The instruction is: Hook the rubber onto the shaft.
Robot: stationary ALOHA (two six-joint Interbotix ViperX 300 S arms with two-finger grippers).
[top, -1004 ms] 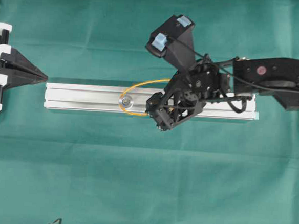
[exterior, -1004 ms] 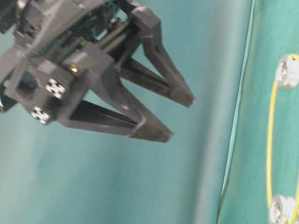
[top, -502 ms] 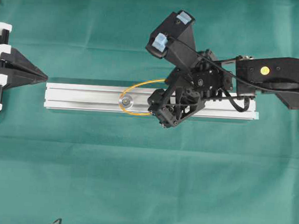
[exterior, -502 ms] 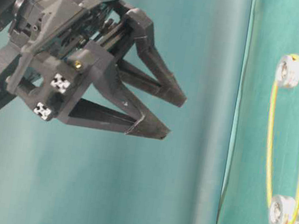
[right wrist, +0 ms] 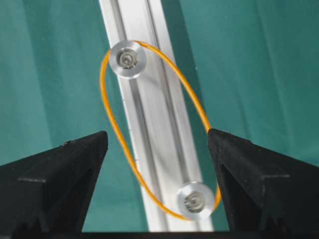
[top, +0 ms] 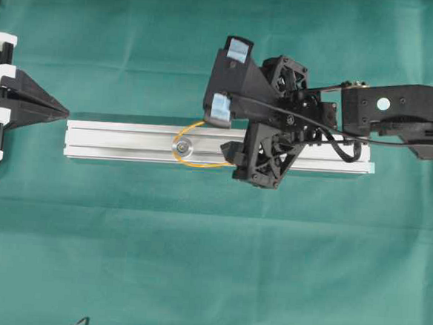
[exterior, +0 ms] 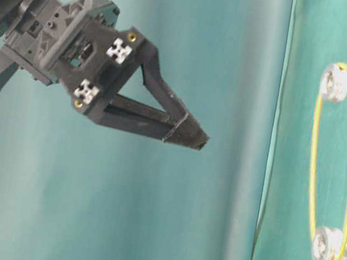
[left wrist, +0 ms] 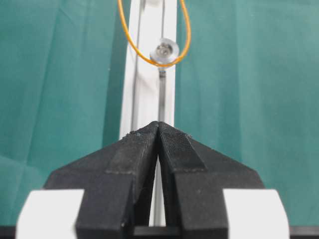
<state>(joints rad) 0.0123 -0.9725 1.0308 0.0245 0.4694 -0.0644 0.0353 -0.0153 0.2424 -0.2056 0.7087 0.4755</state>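
Note:
The rubber, a thin orange loop, runs around two silver shafts on the aluminium rail. In the overhead view part of the rubber shows around the left shaft; the other shaft is hidden under my right gripper. That gripper is open and empty, hanging above the rail with its fingers either side of the loop, well off the cloth in the table-level view. My left gripper is shut and empty at the rail's left end.
The rail lies across the green cloth. A small dark object sits at the front edge. The right arm reaches in from the right.
My right gripper has rolled about its wrist and shifted slightly toward the back above the rail. The rubber stays around both shafts. The left gripper has not moved.

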